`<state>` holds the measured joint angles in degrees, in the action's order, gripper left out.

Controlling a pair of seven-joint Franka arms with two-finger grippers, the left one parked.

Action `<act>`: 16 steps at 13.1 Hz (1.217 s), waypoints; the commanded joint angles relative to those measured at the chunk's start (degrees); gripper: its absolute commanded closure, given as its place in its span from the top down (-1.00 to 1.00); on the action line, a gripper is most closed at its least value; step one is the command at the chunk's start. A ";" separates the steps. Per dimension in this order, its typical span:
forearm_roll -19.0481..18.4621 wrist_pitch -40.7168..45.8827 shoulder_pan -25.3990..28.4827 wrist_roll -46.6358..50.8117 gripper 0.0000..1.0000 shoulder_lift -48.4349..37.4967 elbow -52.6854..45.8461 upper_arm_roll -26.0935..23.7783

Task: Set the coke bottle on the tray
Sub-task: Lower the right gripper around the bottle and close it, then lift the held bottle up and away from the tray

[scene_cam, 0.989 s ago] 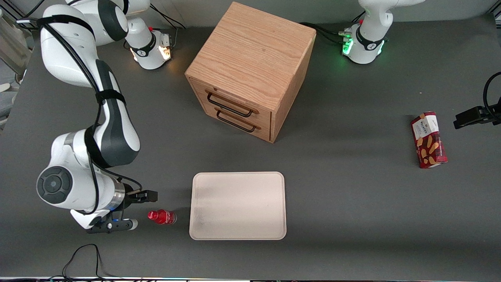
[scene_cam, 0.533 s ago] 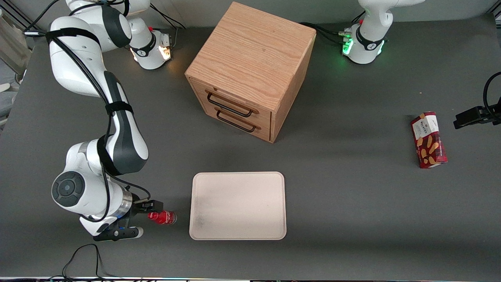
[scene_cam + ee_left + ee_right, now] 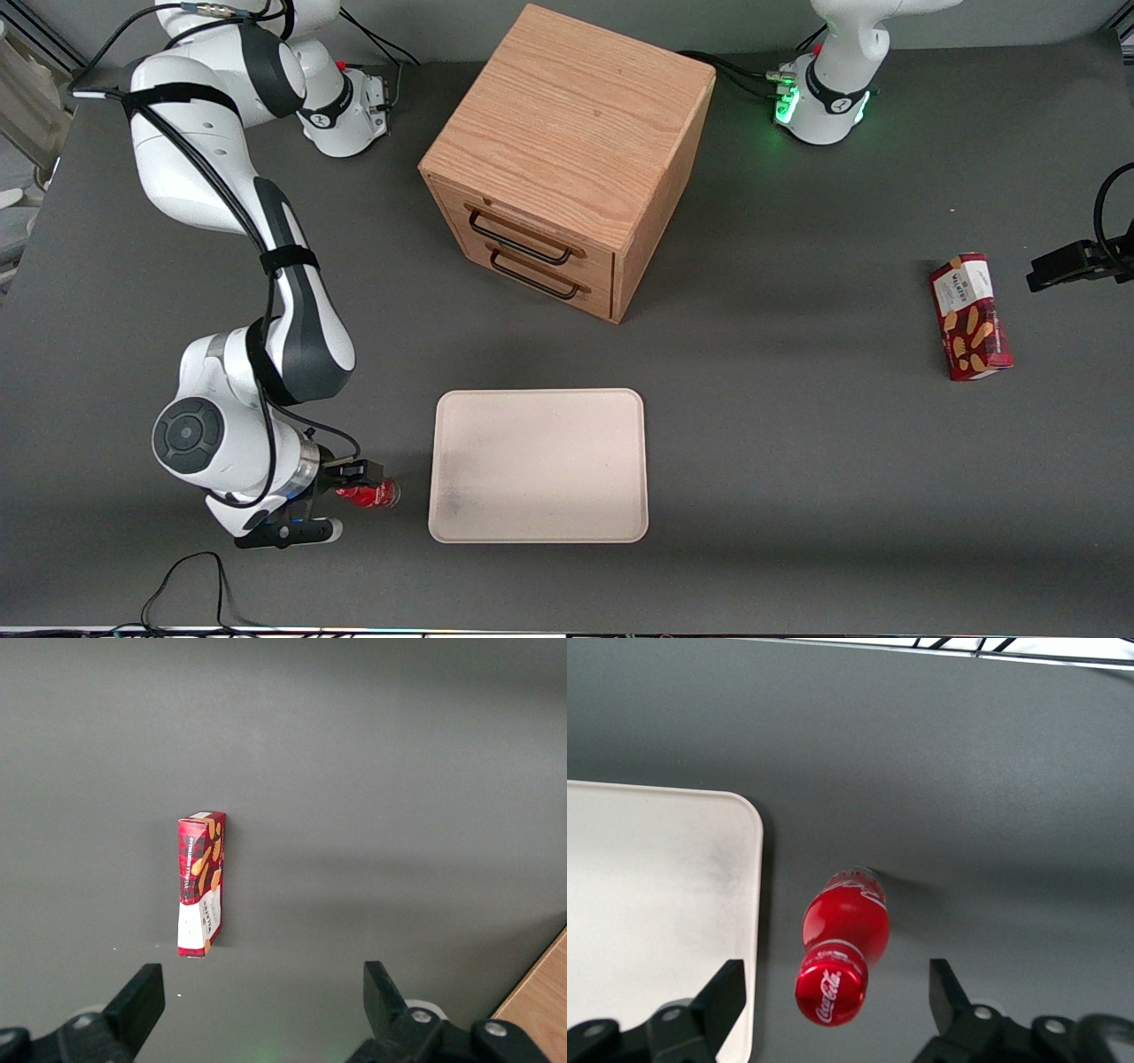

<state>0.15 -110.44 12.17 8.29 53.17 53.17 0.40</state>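
Note:
The coke bottle, small and red, is on the table beside the tray, on the working arm's side of it. Its red cap points toward my gripper. In the right wrist view the bottle shows its lettered cap nearest the camera, and the cream tray has its rounded corner close by. My gripper is open. The fingers are still well above the bottle, with no touch.
A wooden drawer cabinet stands farther from the front camera than the tray. A red biscuit box lies toward the parked arm's end and shows in the left wrist view. A black cable loops at the table's near edge.
My arm has moved toward the bottle and tray. The open fingers, which were short of the bottle, are now closer but still well above it. The bottle has not moved.

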 commanded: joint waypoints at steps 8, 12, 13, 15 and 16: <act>-0.68 -0.30 0.39 8.93 -1.00 1.32 -2.28 0.21; -0.68 -0.21 0.39 9.20 -1.00 1.23 -2.28 0.12; -0.68 -0.12 0.39 9.29 -1.00 1.23 -2.28 0.12; -0.68 1.88 0.48 9.72 -1.00 0.71 -2.28 0.12; -0.68 4.25 0.48 9.73 -1.00 0.36 -2.28 0.12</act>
<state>-0.03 -109.93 12.19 16.09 53.18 52.95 0.43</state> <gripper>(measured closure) 0.687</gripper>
